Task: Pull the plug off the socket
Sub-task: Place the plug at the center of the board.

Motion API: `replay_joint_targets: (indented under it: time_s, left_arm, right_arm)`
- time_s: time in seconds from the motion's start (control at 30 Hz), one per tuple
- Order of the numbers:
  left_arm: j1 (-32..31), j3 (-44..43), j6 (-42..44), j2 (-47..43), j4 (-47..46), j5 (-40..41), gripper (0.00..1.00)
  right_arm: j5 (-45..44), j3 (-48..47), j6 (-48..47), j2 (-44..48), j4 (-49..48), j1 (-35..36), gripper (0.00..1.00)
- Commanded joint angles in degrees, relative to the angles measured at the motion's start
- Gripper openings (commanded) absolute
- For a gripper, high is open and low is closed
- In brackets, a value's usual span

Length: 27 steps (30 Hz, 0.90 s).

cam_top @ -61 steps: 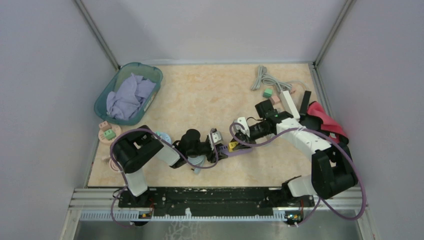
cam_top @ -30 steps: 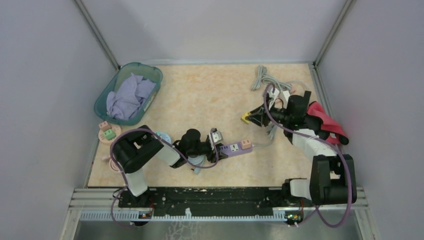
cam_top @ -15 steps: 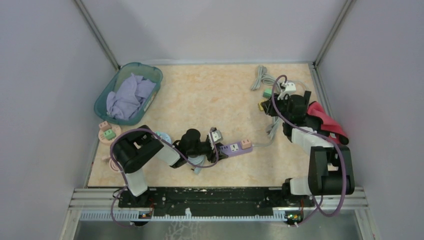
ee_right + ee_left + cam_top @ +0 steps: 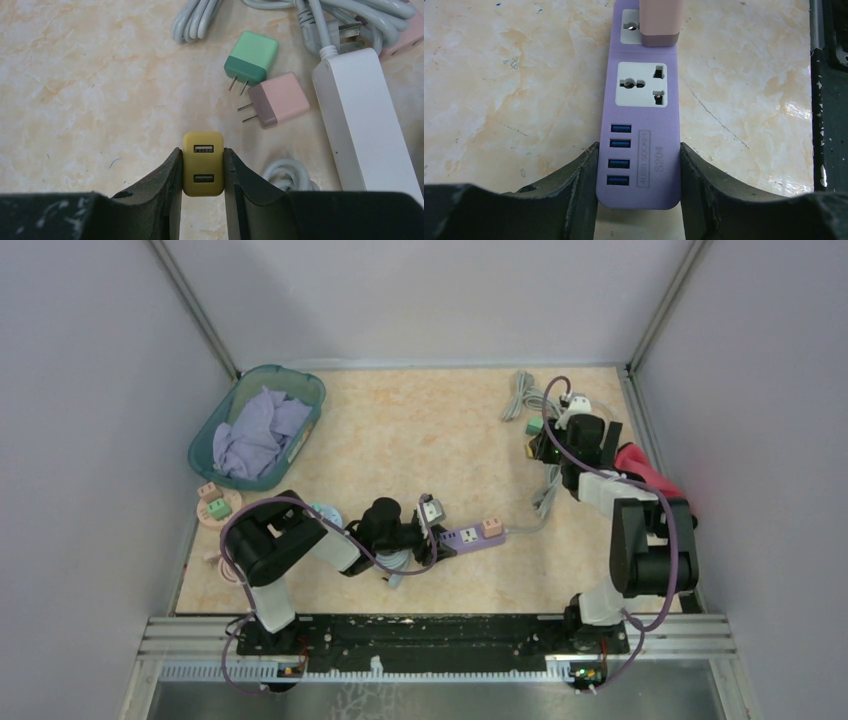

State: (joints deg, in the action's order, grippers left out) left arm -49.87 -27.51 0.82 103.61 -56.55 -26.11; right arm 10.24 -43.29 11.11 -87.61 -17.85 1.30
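A purple power strip point(image 4: 470, 536) lies near the table's middle; in the left wrist view point(image 4: 640, 130) it shows USB ports, one empty socket and a pink plug point(image 4: 659, 21) in its far socket. My left gripper point(image 4: 638, 185) is shut on the strip's near end, a finger against each side. My right gripper point(image 4: 202, 177) is shut on a yellow USB plug point(image 4: 202, 170) and holds it above the table at the far right point(image 4: 536, 450), clear of the strip.
Near the yellow plug lie a green plug point(image 4: 250, 59), a loose pink plug point(image 4: 279, 99), a white power strip point(image 4: 362, 125) and grey coiled cables point(image 4: 530, 395). A teal basket of cloth point(image 4: 258, 425) stands far left. A red cloth point(image 4: 650, 480) lies at the right wall.
My right gripper pulled the yellow plug out of the purple strip and carried it to the far right of the table. The left gripper has stayed on the strip.
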Motion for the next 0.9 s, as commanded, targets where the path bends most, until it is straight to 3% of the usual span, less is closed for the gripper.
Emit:
replay_joint_targets:
  time_s: [0.0,0.33,0.5,0.87]
  left_arm:
    - [-0.1,-0.2,-1.4,1.9,1.8,-1.8,0.01]
    - [-0.1,-0.2,-1.2,1.4,2.0,-1.8,0.02]
    - [-0.1,-0.3,-1.3,1.8,1.6,-1.8,0.02]
    - [-0.1,0.2,-1.7,0.9,1.6,-1.8,0.02]
  right_arm:
    - [-0.9,-5.9,-1.6,-1.4,3.2,-0.3,0.03]
    - [-0.4,-18.0,-6.0,-13.1,9.6,-0.3,0.02]
    - [-2.8,-20.3,-5.4,-15.7,10.0,-0.3,0.08]
    - [-3.9,-18.7,-6.5,-16.3,7.7,-0.4,0.59]
